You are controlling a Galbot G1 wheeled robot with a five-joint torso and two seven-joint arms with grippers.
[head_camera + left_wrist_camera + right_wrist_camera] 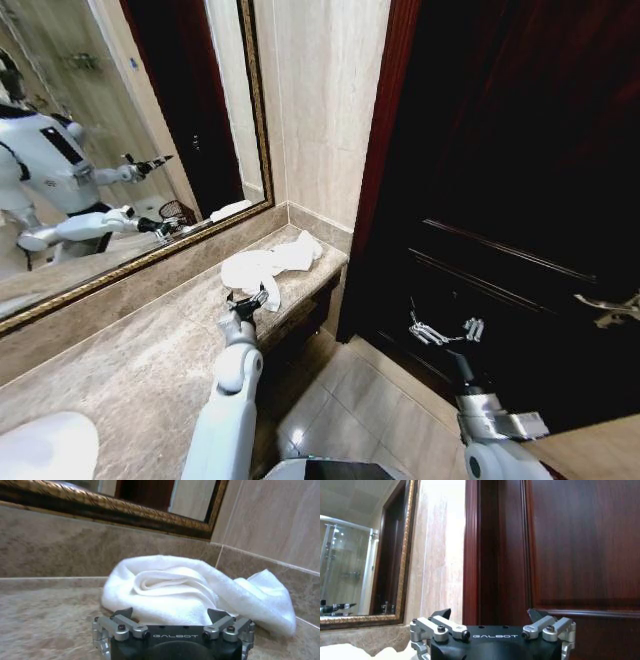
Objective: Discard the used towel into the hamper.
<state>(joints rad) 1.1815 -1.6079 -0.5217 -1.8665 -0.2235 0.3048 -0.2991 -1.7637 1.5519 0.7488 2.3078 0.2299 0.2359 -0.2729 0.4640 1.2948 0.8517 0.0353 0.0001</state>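
Note:
The used towel (pixel 268 266) is white and lies crumpled on the marble counter (pixel 120 360) at its far end, by the wall. My left gripper (pixel 250 300) hovers open at the towel's near edge. In the left wrist view the towel (pixel 190 588) bulges just beyond the left gripper (pixel 170 613), with nothing held between the fingertips. My right gripper (pixel 445 330) hangs open over the floor in front of the dark door, and it faces the door frame in the right wrist view (pixel 489 614). The hamper (pixel 178 212) appears as a small dark wire basket reflected in the mirror.
A gilt-framed mirror (pixel 255 120) runs along the counter's back. A white sink basin (pixel 45 450) sits at the near left. The counter ends at a drop to the tiled floor (pixel 340 410). A dark wooden door (pixel 520 180) with a metal handle (pixel 610 310) stands on the right.

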